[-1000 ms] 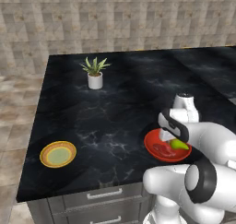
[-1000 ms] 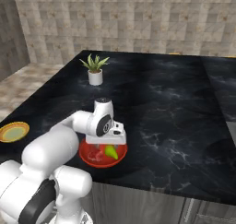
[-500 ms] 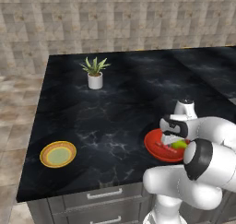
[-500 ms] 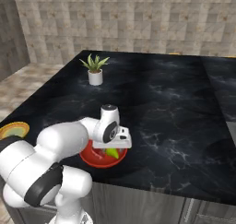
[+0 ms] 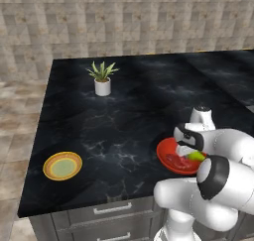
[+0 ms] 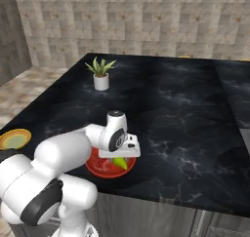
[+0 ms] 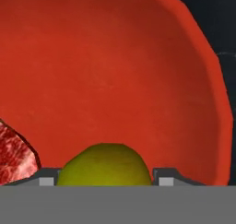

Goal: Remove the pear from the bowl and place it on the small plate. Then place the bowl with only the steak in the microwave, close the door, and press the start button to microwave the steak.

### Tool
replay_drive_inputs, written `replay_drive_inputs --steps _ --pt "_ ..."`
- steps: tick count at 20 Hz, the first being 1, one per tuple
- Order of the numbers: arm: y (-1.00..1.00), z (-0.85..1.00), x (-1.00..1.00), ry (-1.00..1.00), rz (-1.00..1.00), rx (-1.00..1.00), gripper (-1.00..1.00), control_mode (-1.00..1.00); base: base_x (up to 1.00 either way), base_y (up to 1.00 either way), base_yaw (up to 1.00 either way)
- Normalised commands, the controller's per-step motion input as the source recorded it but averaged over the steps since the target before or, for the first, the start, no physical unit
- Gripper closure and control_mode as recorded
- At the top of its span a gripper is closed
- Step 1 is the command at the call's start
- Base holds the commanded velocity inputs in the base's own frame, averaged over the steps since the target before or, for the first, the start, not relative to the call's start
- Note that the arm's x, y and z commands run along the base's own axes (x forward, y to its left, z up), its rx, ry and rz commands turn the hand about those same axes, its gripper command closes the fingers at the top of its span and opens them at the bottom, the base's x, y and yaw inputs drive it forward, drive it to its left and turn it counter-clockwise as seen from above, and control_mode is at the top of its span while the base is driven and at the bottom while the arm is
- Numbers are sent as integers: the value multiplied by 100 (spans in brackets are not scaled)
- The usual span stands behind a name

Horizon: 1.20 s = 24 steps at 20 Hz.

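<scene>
The gripper (image 7: pixel 106 178) is down in the red bowl (image 7: pixel 115 71) with its fingers on both sides of the green pear (image 7: pixel 105 165), maybe not squeezing yet, so next it must pinch, then lift.

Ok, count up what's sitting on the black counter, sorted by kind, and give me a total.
Dishes: 2, the red bowl and the small plate
Food: 2, the pear and the steak, both in the bowl
Potted plant: 1
Total: 5
</scene>
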Motion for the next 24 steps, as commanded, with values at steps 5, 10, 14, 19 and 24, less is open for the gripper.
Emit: replay_drive_inputs --steps 5,10,14,19,24 --pt "29 61 -7 -10 2 -3 100 -100 0 0 0" --pt "86 96 0 -1 9 -7 100 -100 0 0 0" --pt "100 49 10 0 5 -5 100 -100 0 0 0" --pt "100 1 43 1 6 -3 100 -100 0 0 0" --pt "100 0 43 0 7 0 100 -100 0 0 0"
